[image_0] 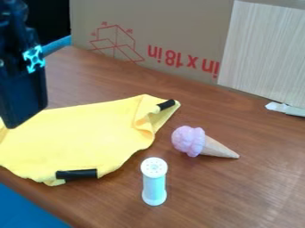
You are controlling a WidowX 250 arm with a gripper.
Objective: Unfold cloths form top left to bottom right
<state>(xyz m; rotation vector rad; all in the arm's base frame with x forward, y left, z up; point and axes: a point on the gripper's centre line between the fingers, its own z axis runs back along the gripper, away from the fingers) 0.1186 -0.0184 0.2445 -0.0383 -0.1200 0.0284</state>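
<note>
Camera view: yellow cloth (89, 136) on brown table (208, 191), cardboard (179, 26) behind.

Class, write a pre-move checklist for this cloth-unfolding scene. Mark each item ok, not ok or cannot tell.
1. Yellow cloth lies flat: not ok, creased and bunched near the upper-right black strip.
2. Ice cream cone apart from the cloth: ok.
3. White-topped container apart from the cloth: ok.
4. Whole cloth within view: not ok, it runs off the left side.
5. Robot arm has hold of the cloth: cannot tell.
</note>
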